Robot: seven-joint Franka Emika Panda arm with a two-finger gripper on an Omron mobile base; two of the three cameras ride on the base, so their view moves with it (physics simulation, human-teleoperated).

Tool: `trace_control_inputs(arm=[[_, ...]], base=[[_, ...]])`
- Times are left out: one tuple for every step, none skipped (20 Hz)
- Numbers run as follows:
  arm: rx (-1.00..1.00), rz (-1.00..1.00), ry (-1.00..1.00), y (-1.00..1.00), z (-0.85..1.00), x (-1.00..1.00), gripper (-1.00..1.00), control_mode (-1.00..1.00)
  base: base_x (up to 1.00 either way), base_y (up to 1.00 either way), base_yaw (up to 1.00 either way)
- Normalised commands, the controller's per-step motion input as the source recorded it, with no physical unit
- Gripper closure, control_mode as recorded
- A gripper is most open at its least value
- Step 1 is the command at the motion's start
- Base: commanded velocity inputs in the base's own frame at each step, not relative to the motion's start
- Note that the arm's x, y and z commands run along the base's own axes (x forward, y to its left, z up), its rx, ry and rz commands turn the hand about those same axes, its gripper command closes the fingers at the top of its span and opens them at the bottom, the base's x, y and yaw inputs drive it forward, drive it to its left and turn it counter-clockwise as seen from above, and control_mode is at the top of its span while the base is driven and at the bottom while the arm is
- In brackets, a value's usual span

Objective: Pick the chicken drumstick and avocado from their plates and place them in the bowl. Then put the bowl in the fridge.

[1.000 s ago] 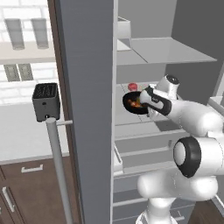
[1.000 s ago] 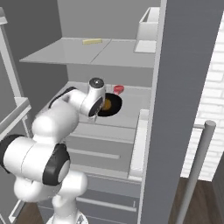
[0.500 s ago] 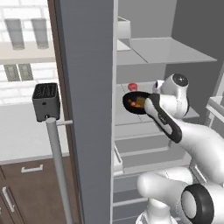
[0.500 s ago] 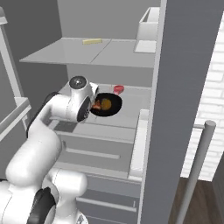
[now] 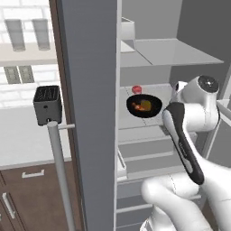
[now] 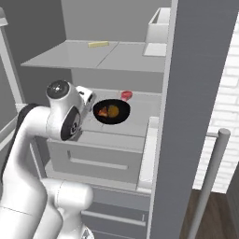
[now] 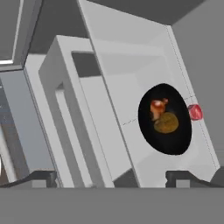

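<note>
The black bowl [image 5: 155, 109] [image 6: 123, 115] [image 7: 169, 142] rests on the middle shelf [image 7: 131, 87] of the open fridge [image 5: 90, 113]. Inside it the reddish chicken drumstick [image 7: 156, 107] [image 5: 136, 106] [image 6: 102, 112] lies against the olive-brown avocado [image 7: 166, 123] [image 5: 145, 105] [image 6: 113, 110]. My gripper [image 7: 113, 179] is open and empty, a short way back from the bowl at the shelf's front edge. The two plates are out of view.
A small red item [image 5: 136, 89] [image 6: 126, 95] [image 7: 195, 112] sits on the shelf behind the bowl. The door holds a white box [image 6: 158, 30] and the upper shelf a yellow stick [image 6: 98, 44]. Drawers [image 6: 93, 156] lie below. The door's bar handle [image 5: 58, 171] [image 6: 210, 177] stands near. A black box [image 5: 47, 104] sits on the counter.
My hand has let go of the bowl and drawn back to the shelf's front edge. The bowl stays on the shelf.
</note>
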Motion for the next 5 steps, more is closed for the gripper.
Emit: trace_control_inputs(arm=[[0.02, -0.06, 0.0, 0.11, 0.61, -1.0, -1.0, -1.0], [0.03, -0.09, 0.0, 0.14, 0.66, -1.0, -1.0, -1.0], [0.02, -0.09, 0.0, 0.14, 0.62, -1.0, -1.0, -1.0], [0.01, -0.08, 0.0, 0.16, 0.62, -1.0, -1.0, -1.0], [0.01, -0.08, 0.0, 0.12, 0.6, -1.0, -1.0, -1.0]], base=[[0.0, 0.0, 0.0], [0.0, 0.0, 0.0], [0.0, 0.0, 0.0], [0.0, 0.0, 0.0], [0.0, 0.0, 0.0]])
